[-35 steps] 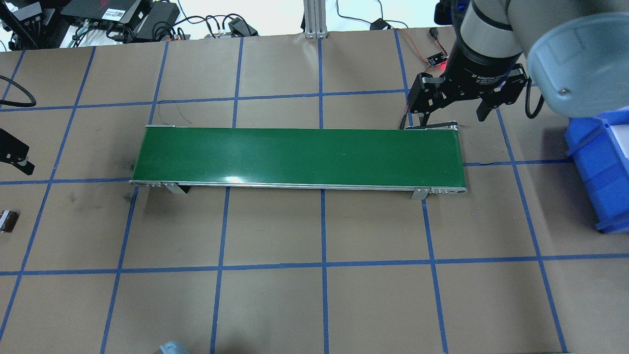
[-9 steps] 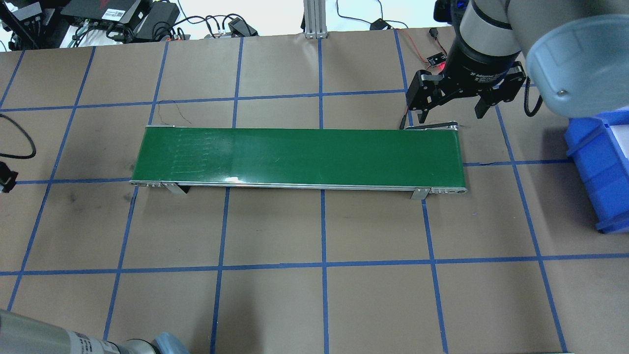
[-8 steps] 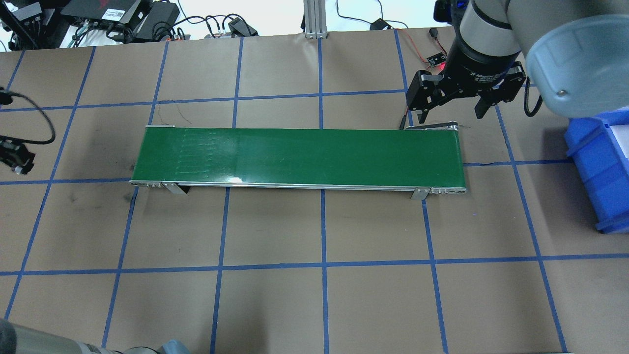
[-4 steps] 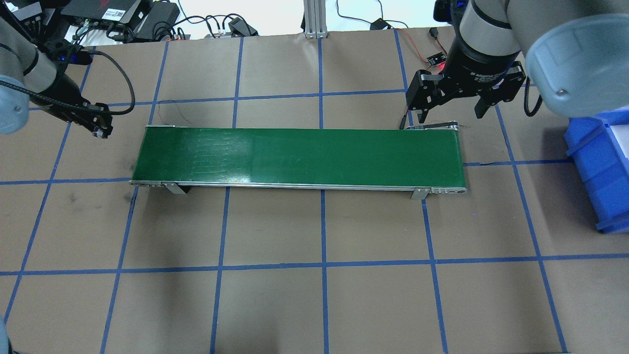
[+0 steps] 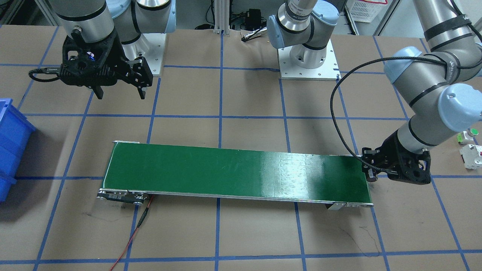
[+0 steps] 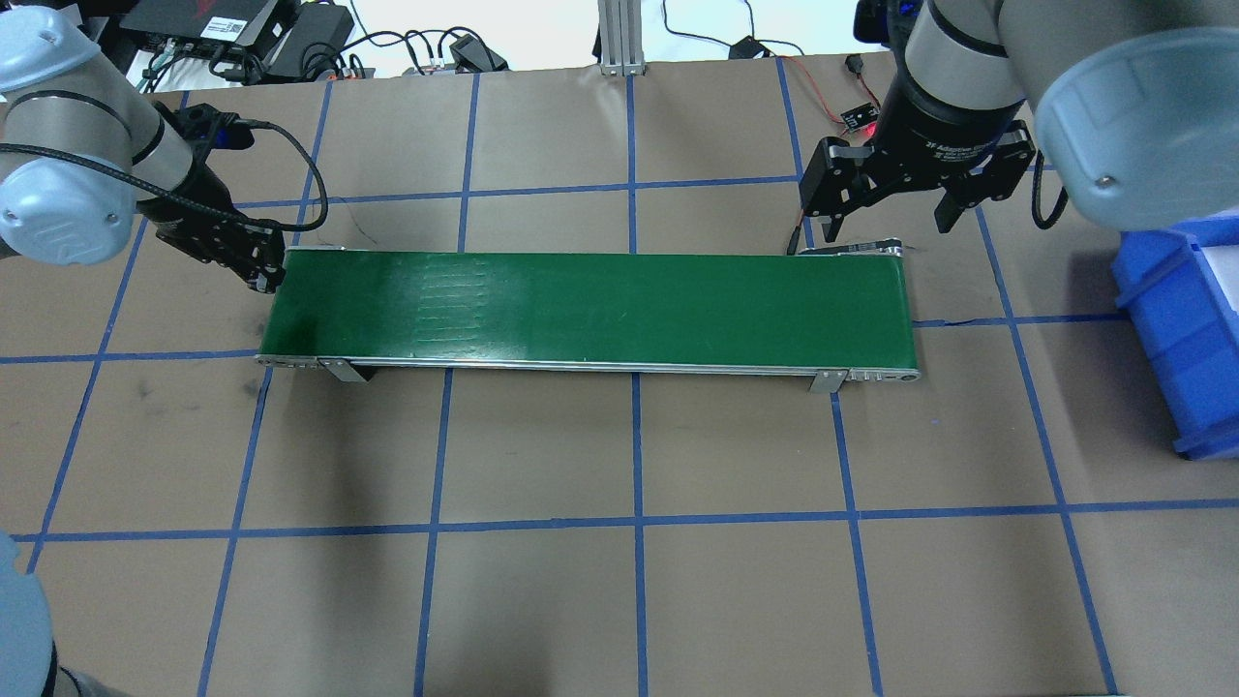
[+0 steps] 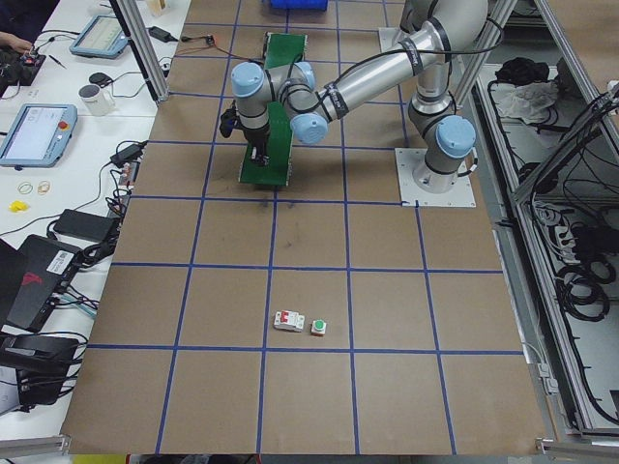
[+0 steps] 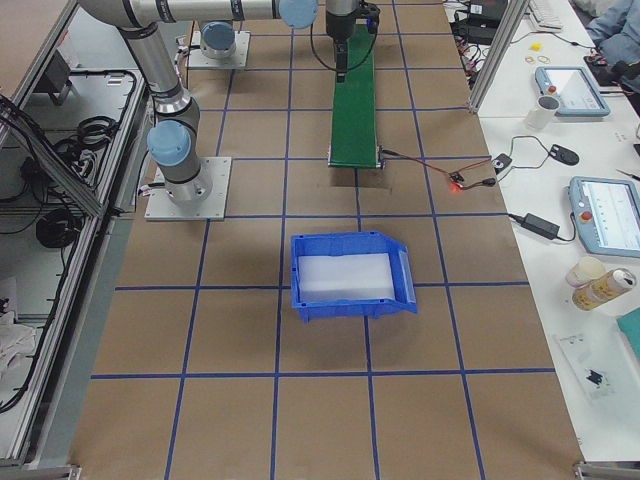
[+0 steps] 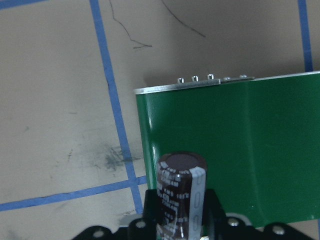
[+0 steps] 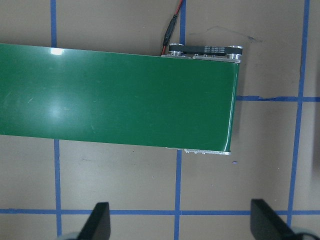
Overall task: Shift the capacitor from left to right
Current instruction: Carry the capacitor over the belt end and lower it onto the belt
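Observation:
The capacitor [image 9: 181, 192], a dark brown cylinder with pale grey markings, stands clamped between the fingers of my left gripper [image 6: 263, 278] in the left wrist view. That gripper hovers just off the left end of the green conveyor belt [image 6: 590, 310], also seen in the front view [image 5: 371, 177]. My right gripper [image 6: 891, 227] is open and empty, above the table behind the belt's right end. Its two fingertips [image 10: 100, 220] show at the bottom of the right wrist view, wide apart.
A blue bin [image 6: 1186, 329] stands at the table's right end. A white switch with a red mark [image 5: 470, 154] and a green-capped button [image 5: 472, 132] lie on the table far left of the belt. A red wire [image 5: 131, 237] runs from the belt's right end.
The capacitor lay on the table at the far left earlier. My left arm has swung in from the left edge to the belt's left end. The right gripper has barely moved.

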You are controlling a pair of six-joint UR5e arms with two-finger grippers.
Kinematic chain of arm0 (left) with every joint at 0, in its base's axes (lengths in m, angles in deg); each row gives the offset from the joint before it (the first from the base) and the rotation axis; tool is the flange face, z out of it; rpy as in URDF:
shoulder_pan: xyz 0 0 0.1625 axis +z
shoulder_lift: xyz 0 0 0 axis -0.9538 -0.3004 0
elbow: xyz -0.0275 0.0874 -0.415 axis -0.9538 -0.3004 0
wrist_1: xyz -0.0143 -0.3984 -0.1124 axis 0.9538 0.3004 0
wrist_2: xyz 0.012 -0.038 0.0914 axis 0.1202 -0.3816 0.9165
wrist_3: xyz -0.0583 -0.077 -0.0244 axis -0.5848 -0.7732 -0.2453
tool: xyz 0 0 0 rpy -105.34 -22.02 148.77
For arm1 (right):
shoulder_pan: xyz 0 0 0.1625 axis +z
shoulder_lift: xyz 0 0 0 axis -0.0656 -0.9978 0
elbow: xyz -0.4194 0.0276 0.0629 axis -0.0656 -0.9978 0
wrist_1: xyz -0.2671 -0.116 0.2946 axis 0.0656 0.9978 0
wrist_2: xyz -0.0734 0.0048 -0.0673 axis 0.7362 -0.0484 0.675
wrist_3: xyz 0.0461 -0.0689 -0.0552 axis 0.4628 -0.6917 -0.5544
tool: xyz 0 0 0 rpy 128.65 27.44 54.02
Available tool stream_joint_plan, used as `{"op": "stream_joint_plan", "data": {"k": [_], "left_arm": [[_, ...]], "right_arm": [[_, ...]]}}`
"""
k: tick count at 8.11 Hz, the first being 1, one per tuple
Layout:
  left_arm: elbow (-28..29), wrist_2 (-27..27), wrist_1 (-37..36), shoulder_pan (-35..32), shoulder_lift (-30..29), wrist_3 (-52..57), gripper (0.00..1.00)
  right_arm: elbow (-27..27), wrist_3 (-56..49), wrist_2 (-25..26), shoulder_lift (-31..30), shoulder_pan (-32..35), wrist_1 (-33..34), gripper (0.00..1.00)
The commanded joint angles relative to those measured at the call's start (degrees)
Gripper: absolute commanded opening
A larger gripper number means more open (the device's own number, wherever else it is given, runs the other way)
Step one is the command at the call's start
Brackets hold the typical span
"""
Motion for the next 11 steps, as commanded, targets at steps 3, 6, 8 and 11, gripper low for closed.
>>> {"op": "stream_joint_plan", "data": {"k": [3,6,8,11], "left_arm": [[0.4,0.0,2.0,-1.0,-3.4,-3.8,0.0],[0.4,0.0,2.2,-1.0,-4.0,-5.7,0.81],[0.5,0.4,2.7,-1.9,-3.0,-6.5,1.0],[0.6,2.6,13.2,-3.8,2.2,-7.6,1.0]], "right_arm": [[0.0,0.0,0.0,0.0,0.0,0.0,1.0],[0.1,0.0,0.0,0.0,0.0,0.0,1.0],[0.0,0.0,0.0,0.0,0.0,0.0,1.0],[0.0,0.0,0.0,0.0,0.0,0.0,1.0]]}}
